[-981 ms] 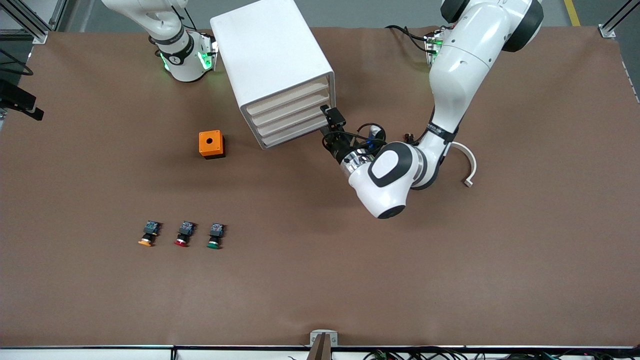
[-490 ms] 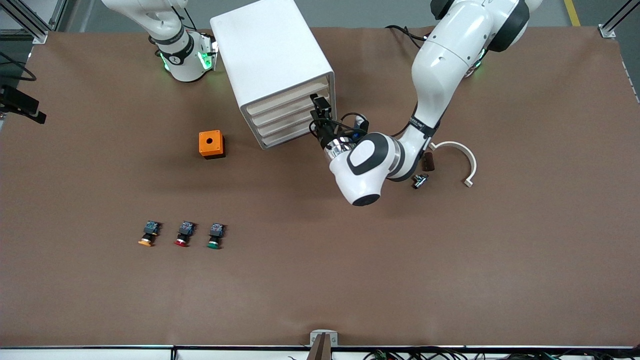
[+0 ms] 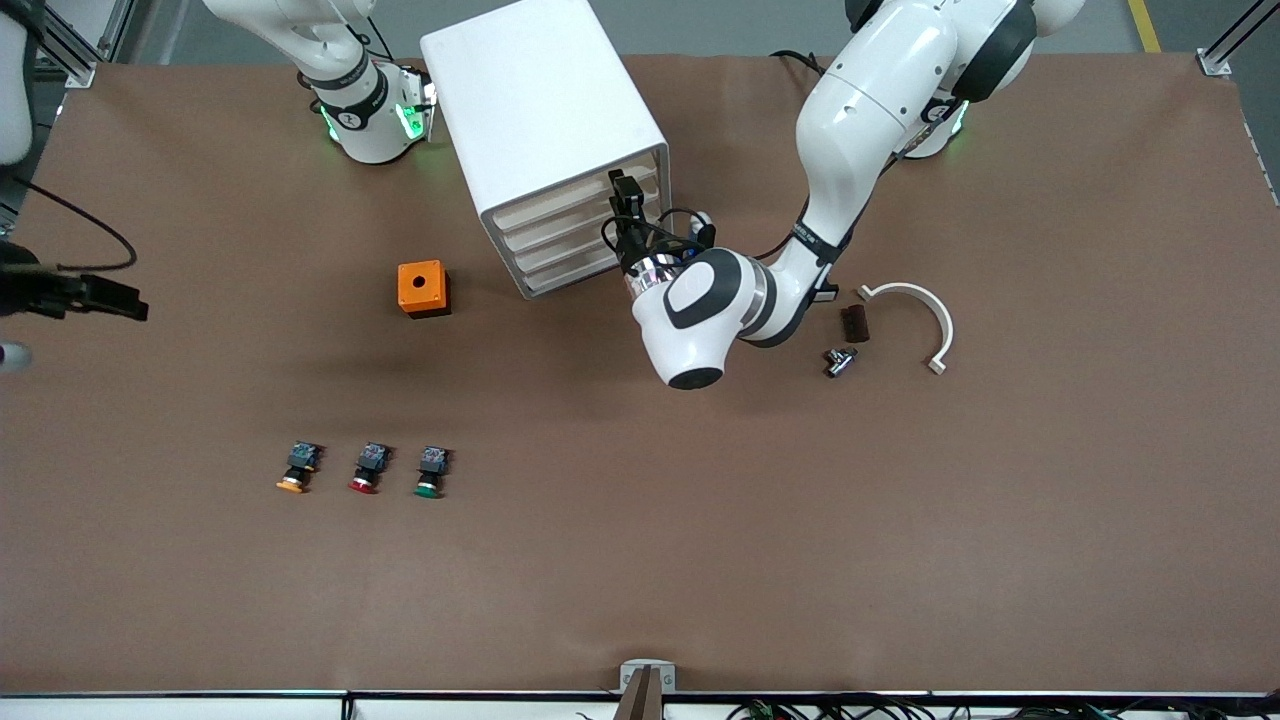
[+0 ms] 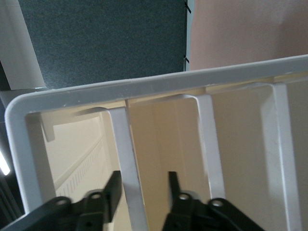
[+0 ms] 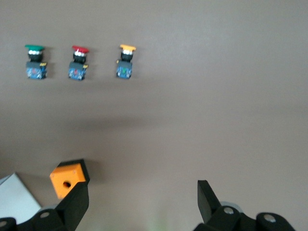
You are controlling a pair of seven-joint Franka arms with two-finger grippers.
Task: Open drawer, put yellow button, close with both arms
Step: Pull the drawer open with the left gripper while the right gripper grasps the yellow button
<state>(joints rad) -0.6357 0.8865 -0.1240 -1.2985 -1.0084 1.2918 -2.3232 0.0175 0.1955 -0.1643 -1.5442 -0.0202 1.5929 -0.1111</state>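
Observation:
The white cabinet stands between the arms' bases, its four drawer fronts stacked as slats. My left gripper is up against the upper slats. In the left wrist view its fingertips straddle one drawer front lip. One finger sits beside the lip and the other stands apart, so the gripper is open. The yellow button lies on the table nearer to the front camera, and the right wrist view shows the yellow button too. My right gripper hangs wide open and empty above the table.
A red button and a green button lie in a row beside the yellow one. An orange box with a round hole sits near the cabinet. A white curved piece, a dark block and a small metal part lie toward the left arm's end.
My left arm swung toward the right arm's end and up along the drawer fronts, and its fingers narrowed around a lip. My right gripper moved farther in from the front view's left edge.

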